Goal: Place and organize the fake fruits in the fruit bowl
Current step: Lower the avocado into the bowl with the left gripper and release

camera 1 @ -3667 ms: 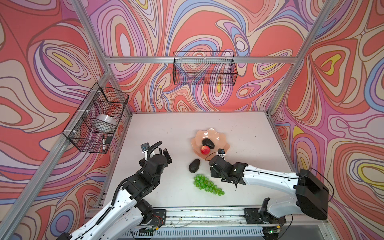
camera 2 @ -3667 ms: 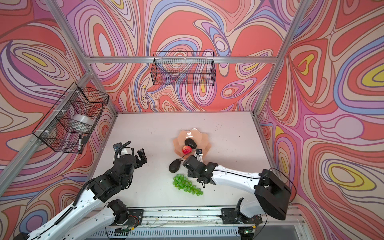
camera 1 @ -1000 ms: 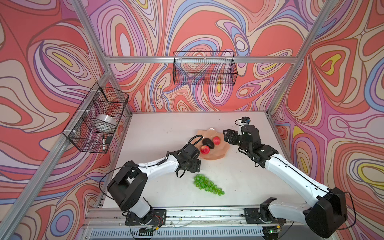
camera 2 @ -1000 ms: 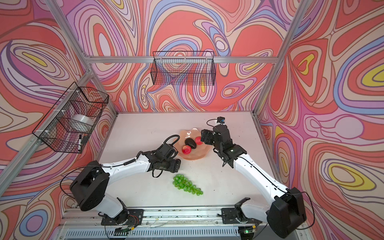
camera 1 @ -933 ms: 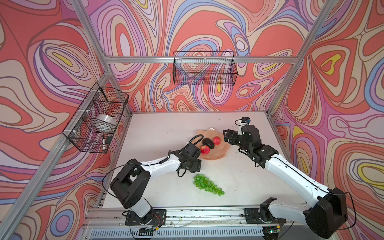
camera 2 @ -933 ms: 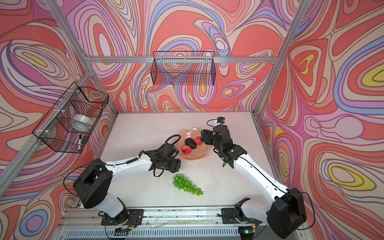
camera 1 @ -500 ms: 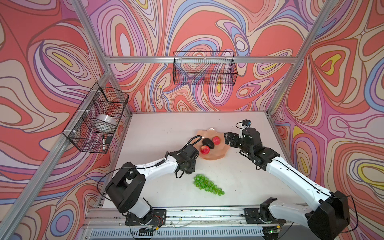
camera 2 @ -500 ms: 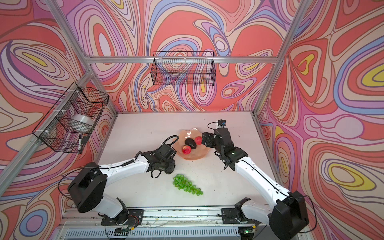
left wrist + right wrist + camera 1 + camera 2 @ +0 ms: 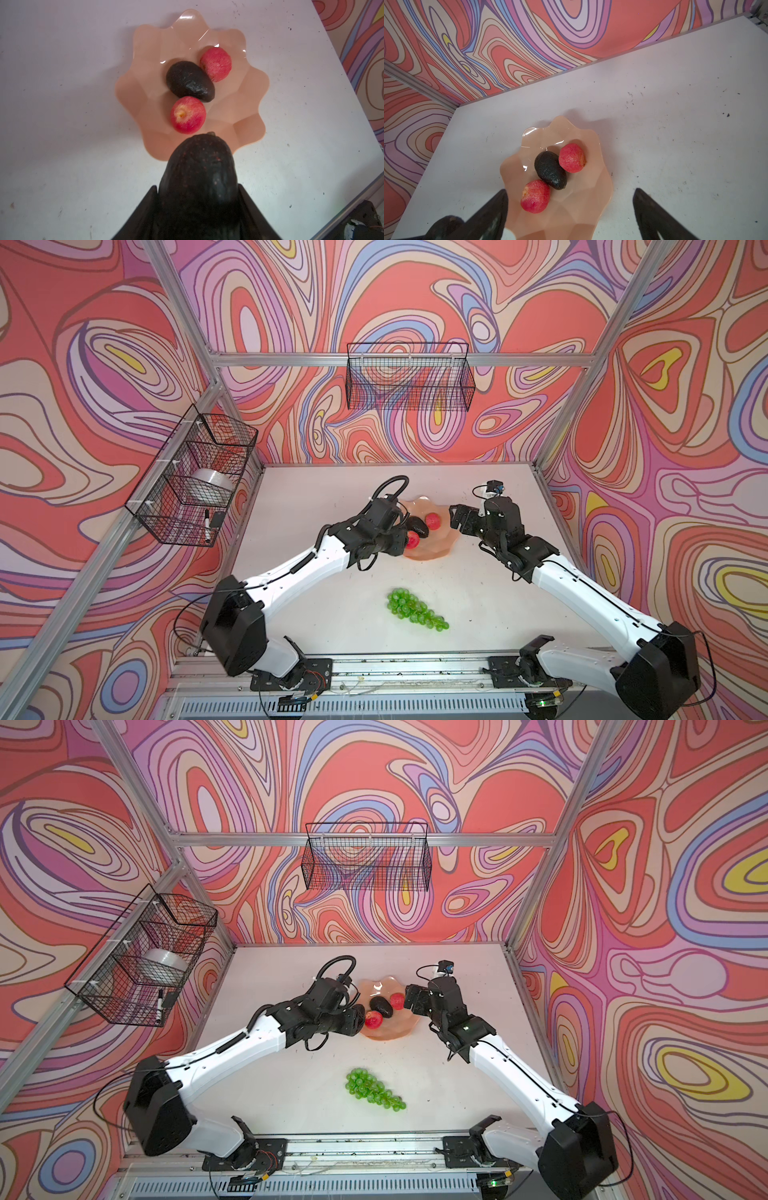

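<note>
My left gripper (image 9: 197, 188) squeezes an avocado (image 9: 200, 164) just by the edge of the fruit bowl (image 9: 251, 126). My right gripper (image 9: 571, 192) is wide and empty. Next I must drop it in beside the apples (image 9: 188, 117), then fetch the grapes (image 9: 417, 610) off the table (image 9: 316, 614).

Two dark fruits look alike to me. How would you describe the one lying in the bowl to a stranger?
On the white table sits a peach-pink bowl with a wavy rim. In its middle lies a dark avocado, between two red apples. The second avocado is not lying there: the left arm's fingers hold it.
</note>
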{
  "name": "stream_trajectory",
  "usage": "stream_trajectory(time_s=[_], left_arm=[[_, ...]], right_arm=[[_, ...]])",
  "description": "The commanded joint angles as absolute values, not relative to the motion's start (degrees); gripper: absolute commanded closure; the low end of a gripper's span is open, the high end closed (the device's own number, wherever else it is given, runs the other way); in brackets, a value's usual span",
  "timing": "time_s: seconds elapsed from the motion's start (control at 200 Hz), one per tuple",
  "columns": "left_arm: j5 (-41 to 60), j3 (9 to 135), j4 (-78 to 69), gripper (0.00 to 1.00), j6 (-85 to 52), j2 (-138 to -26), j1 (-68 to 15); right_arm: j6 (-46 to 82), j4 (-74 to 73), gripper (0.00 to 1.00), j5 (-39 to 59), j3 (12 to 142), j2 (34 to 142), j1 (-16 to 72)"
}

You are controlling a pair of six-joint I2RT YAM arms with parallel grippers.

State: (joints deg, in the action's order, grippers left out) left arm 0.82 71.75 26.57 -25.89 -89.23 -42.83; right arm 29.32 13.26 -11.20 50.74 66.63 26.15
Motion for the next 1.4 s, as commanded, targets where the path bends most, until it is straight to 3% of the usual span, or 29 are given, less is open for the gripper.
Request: stream_trajectory(time_s=[0.0,0.285,0.616,0.966,1.127,1.397], left_arm=[[4.52,77.59,27.51,0.54,-23.05,-95.92,-43.45],[3.64,90.52,28.14,0.55,-20.31,-111.28,-45.84],[1.63,99.37,32.74,0.53,-19.47,-120.94,-46.83],[0.41,102.33,34.81,0.45,-20.30,-123.85,-46.83],[0.59,102.22,34.43,0.33,-20.30,-123.42,-46.80],[-1.23,99.80,33.03,0.32,-21.80,-118.08,-46.77]], right_arm=[[30.56,14.42,0.03,-13.23,48.98,63.25,25.84],[32.14,16.86,0.03,-13.46,46.00,59.45,25.77],[32.19,16.52,0.03,-13.27,44.31,58.55,25.77],[31.81,16.61,0.03,-13.66,44.30,58.41,25.82],[31.68,16.69,0.03,-13.94,44.66,58.80,25.84],[31.04,18.26,0.03,-14.75,45.76,59.11,25.84]])
